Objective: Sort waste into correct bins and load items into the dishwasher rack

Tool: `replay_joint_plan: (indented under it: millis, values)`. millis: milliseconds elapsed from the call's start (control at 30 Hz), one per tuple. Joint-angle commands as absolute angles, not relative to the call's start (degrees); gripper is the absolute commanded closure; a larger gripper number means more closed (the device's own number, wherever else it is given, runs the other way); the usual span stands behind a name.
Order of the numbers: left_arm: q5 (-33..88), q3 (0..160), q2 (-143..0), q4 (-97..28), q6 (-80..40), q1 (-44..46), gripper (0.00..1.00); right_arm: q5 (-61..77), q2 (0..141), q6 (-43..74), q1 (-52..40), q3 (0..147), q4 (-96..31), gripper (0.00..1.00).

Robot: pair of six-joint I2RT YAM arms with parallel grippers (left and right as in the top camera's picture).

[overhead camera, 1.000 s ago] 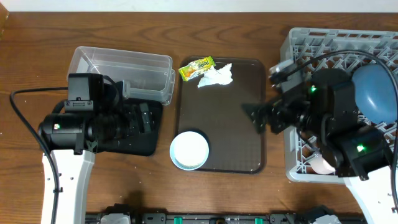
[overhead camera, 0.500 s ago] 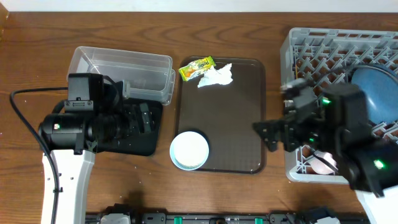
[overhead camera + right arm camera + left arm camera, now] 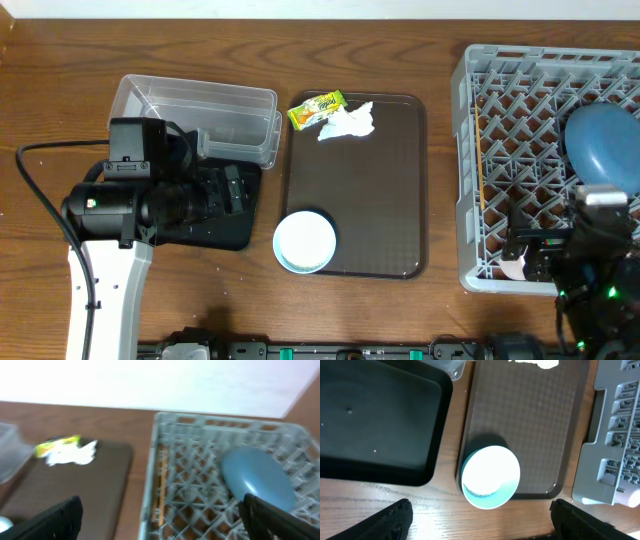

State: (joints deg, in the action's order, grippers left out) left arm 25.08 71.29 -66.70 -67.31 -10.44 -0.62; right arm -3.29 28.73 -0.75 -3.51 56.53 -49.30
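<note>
The snack wrapper (image 3: 316,108) is laid lengthwise left-to-right, slightly tilted, while left gripper (image 3: 487,522) and right gripper (image 3: 165,520) are spread wide, empty.

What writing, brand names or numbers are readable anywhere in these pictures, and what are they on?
Nothing here can be quoted as readable text.
Snack wrapper: dark print on yellow-green, too small and blurred to read in any view.
Dishwasher rack: no lettering or numbers visible.
Clear tub: no label visible.
Black tray: no markings visible.
</note>
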Motion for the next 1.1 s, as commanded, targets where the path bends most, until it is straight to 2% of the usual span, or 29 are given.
replay_joint_plan:
  millis: [0, 333, 533, 1067]
  values:
    - [24.34, 72.12, -66.57, -67.46, -9.50, -0.56, 0.10, -5.15, 21.78, -1.83, -0.25, 46.37, -43.44, 0.01]
    - [24.32, 72.12, -66.59, -67.46, -9.47, -0.56, 0.10, -0.67, -0.12, -1.74, 1.34, 12.29, -15.77, 0.01]
    - [24.34, 72.12, -66.59, -67.44, -9.47, -0.56, 0.10, -0.58, 0.27, -1.72, 1.32, 0.58, -1.56, 0.01]
    - [24.34, 72.12, -66.59, -67.46, -9.50, -0.56, 0.10, -0.60, 0.27, -1.34, 1.32, 0.32, -4.25, 0.01]
